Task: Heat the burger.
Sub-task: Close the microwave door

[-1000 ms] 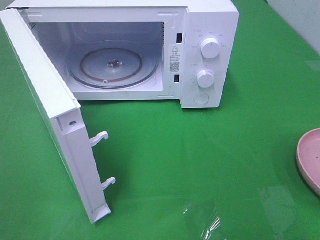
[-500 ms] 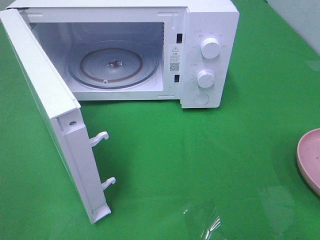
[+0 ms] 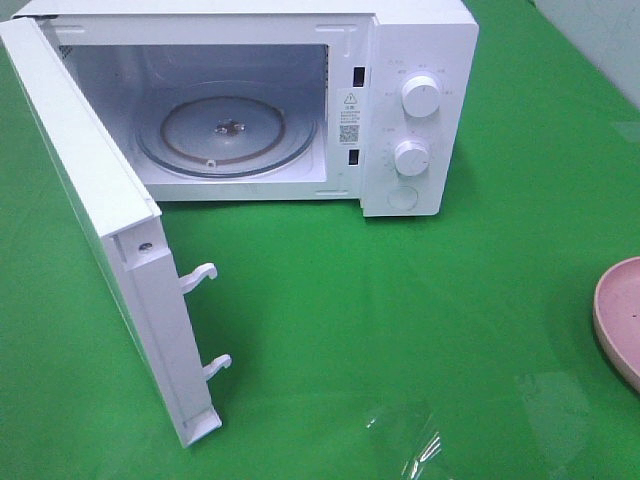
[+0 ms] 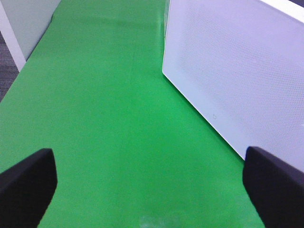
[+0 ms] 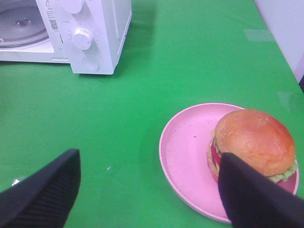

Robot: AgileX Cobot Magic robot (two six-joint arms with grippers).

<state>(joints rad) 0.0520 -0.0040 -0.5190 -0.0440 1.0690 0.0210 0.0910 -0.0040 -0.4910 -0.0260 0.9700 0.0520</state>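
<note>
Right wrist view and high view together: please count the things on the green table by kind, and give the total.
Microwave: 1, its door open
Plate, pink: 1
Burger, on the plate: 1
Total: 3

Place: a staged test bench, not a lived-in kitchen.
Surface: a table (image 3: 480,300) covered edge to edge in bright green cloth.
Kitchen props: a white microwave (image 3: 415,110) with its door (image 3: 110,250) swung open, and a pink plate (image 5: 187,152) holding a burger (image 5: 251,142).
Surroundings: plain pale wall (image 4: 28,23) beside the table and grey carpet-like floor (image 4: 5,71) beyond its edge.
</note>
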